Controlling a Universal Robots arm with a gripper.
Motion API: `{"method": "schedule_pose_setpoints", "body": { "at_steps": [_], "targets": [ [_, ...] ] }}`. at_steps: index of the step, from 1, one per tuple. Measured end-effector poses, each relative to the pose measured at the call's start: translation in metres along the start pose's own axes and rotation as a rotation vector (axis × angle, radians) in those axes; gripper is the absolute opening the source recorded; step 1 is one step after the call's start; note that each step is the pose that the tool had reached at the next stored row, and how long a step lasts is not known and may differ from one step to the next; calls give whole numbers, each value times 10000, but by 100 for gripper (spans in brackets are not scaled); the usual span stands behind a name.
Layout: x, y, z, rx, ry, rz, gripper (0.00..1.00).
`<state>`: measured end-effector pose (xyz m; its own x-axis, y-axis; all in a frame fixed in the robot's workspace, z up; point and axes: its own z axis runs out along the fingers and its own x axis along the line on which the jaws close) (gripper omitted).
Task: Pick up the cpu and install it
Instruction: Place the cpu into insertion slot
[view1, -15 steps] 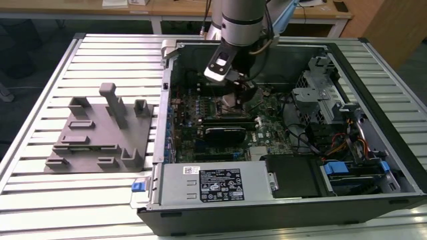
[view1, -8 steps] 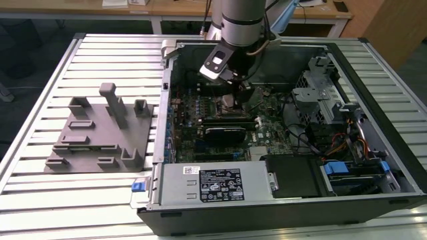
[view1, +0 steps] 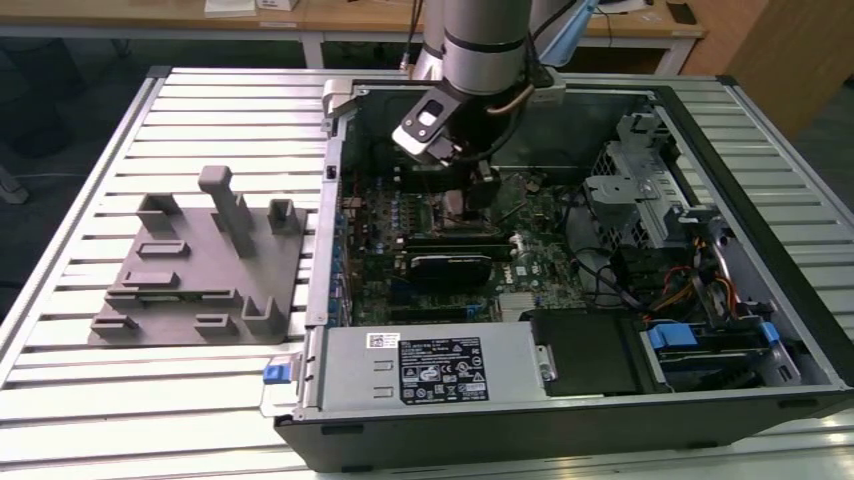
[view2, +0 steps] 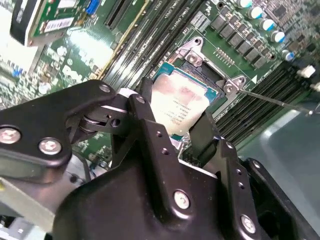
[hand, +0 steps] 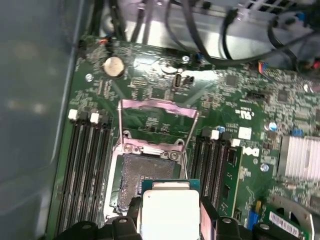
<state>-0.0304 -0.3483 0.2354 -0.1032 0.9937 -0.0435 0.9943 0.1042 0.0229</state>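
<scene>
Clamping one cpu (hand: 170, 211) between my two fingers (view2: 150, 125), gripper (view2: 175, 117) at one open motherboard socket (hand: 144, 174), load frame (hand: 157, 106) raised.

Robotics lab or test workshop, arranged as an assembly bench. Identified by the following:
- slotted aluminium profile table (view1: 80, 150) as the work surface;
- industrial robot arm (view1: 483, 40) reaching down over the table;
- desktop computer case (view1: 561, 420) laid flat, side panel off, with motherboard (hand: 150, 90) and power supply (view1: 427, 365) exposed;
- grey moulded fixture block (view1: 200, 270) on the table, just beside the case;
- wooden desks (view1: 347, 18) behind the table.
</scene>
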Motion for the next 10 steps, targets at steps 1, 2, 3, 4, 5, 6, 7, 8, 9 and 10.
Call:
{"method": "schedule_pose_setpoints", "body": {
  "at_steps": [1,2,3,4,5,6,7,8,9,10],
  "targets": [
    [0,0,2,7,-5,158,54],
    [0,0,4,14,-8,307,54],
    [0,0,6,19,-10,456,54],
    [0,0,8,26,-14,597,54],
    [0,0,10,32,-16,732,54],
    [1,0,13,36,-17,848,54],
    [1,0,16,41,-16,941,54],
    [2,2,18,43,-5,1001,54],
    [3,3,20,42,30,1034,54],
    [4,5,23,40,85,1058,54]
  ]
}}
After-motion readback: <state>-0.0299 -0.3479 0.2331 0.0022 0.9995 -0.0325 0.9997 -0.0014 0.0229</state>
